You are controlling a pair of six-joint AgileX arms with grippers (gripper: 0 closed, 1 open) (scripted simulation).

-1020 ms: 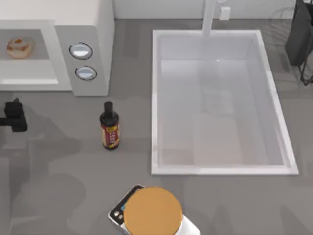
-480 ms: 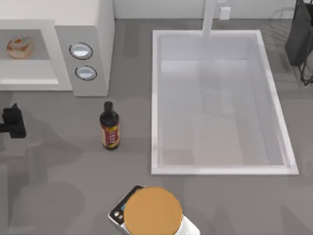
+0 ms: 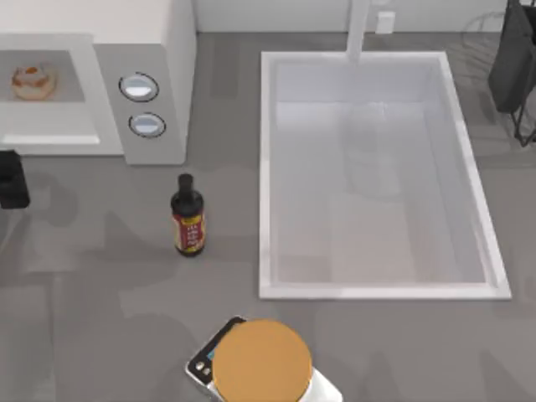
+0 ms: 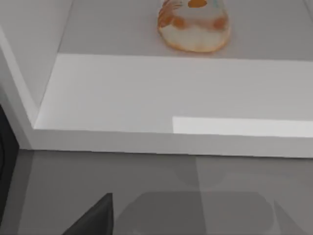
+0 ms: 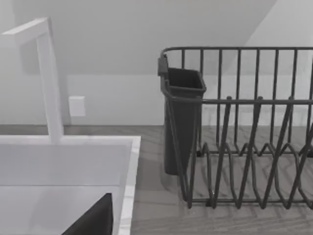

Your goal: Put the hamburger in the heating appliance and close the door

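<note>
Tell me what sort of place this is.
Most likely a rendered kitchen counter: a white microwave with the hamburger in its cavity, a white sink basin with a faucet, and a dark dish rack.

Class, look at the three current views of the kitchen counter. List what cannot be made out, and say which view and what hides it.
- The door: top view, the microwave runs off the left edge, so how far it stands open is undecidable.
- Left tool: top view, cut by the left edge; finger state unreadable.
- Hamburger: left wrist view, its top is cropped by the picture edge.
- Device under the orange disc: top view, mostly covered by the disc.
</note>
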